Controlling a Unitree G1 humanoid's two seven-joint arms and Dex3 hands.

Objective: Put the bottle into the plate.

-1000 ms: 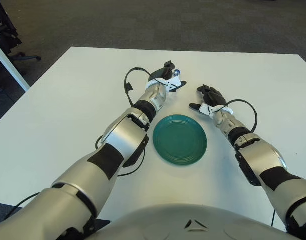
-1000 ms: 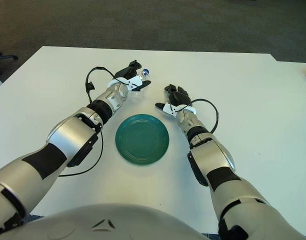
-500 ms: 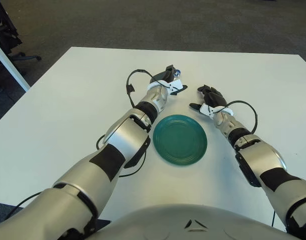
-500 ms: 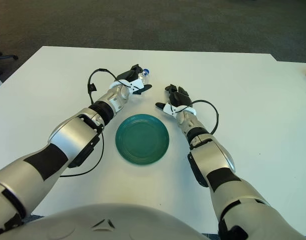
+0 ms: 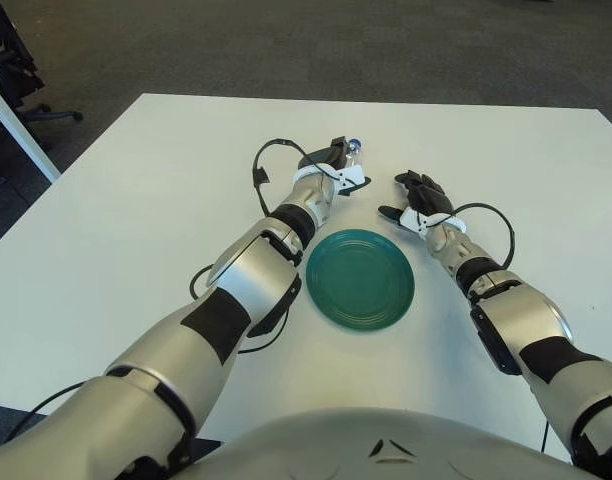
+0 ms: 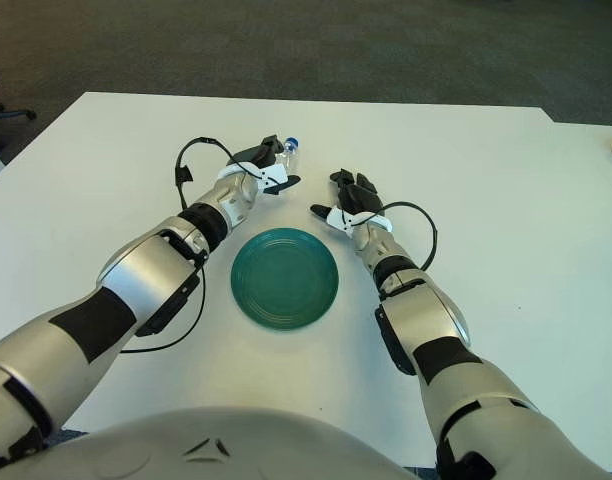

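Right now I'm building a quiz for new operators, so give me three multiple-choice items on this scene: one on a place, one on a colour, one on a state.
1. Where is the small clear plastic bottle with a blue cap?
A. On the plate
B. At the left hand, beyond the plate
C. Beside the right hand's wrist

2. What colour is the round plate?
A. Teal green
B. Red
C. Yellow

3. What state is the plate in?
A. Holding the bottle
B. Bare
C. Gripped by the right hand

Answers:
1 B: the left hand is still open at the bottle on the far side of the plate.
2 A: the plate shows teal green on the white table.
3 B: nothing lies on it, and the right hand shows to its right, open and holding nothing.
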